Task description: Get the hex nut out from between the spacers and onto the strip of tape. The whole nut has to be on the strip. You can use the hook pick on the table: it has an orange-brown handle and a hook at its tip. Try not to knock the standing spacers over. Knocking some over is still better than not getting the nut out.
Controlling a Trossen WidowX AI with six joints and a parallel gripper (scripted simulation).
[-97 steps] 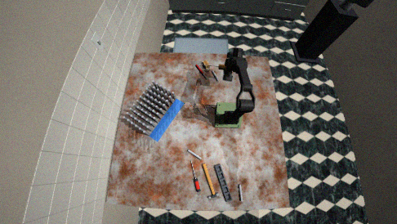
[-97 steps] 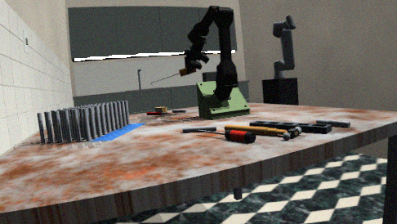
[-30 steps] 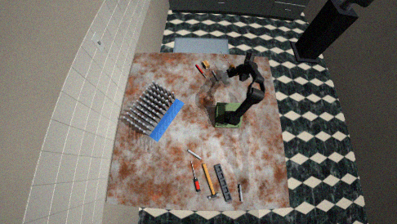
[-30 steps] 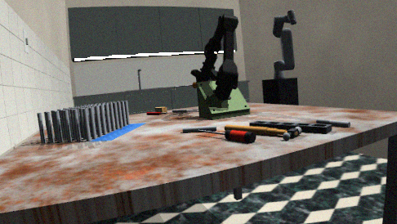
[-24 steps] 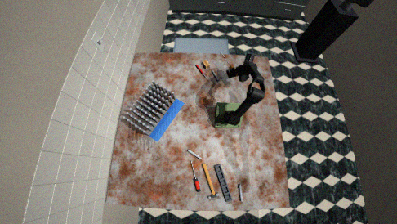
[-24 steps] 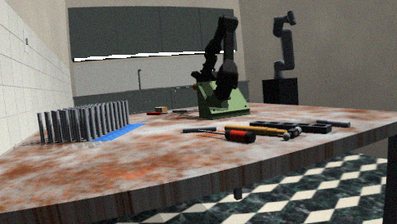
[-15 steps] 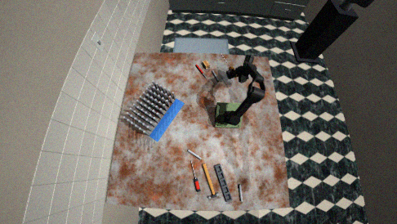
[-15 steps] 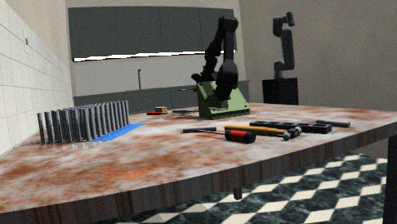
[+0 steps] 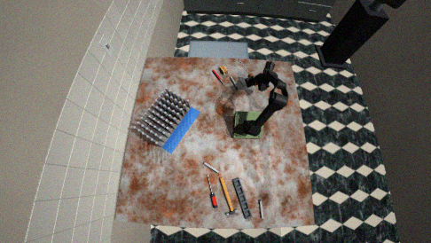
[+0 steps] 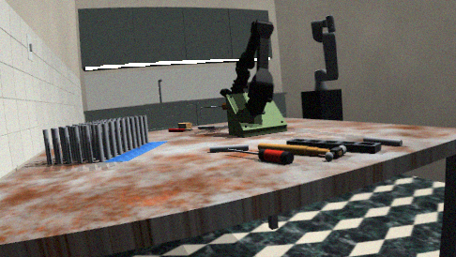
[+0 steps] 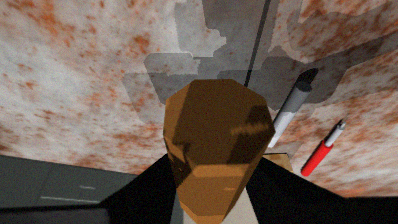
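My gripper [image 9: 245, 84] is lifted above the back of the table and is shut on the hook pick's orange-brown handle [image 11: 217, 150], which fills the middle of the wrist view. The pick's thin dark shaft [image 11: 260, 35] runs away from the handle over the table. The standing grey spacers [image 9: 161, 116] form a dense block at the table's left, far from the gripper. The blue strip of tape [image 9: 181, 129] lies along their right side. The hex nut is hidden among the spacers. The spacers [image 10: 96, 140] and the tape [image 10: 134, 153] also show in the exterior view.
A grey cylinder [image 11: 292, 107] and a red marker [image 11: 322, 150] lie below the gripper, and a small orange block [image 9: 223, 69] is near them. The arm's green base [image 9: 248, 124] is mid-table. A screwdriver [image 9: 213, 195], a hammer [image 9: 227, 195], a black bar [image 9: 241, 198] and grey rods lie near the front edge.
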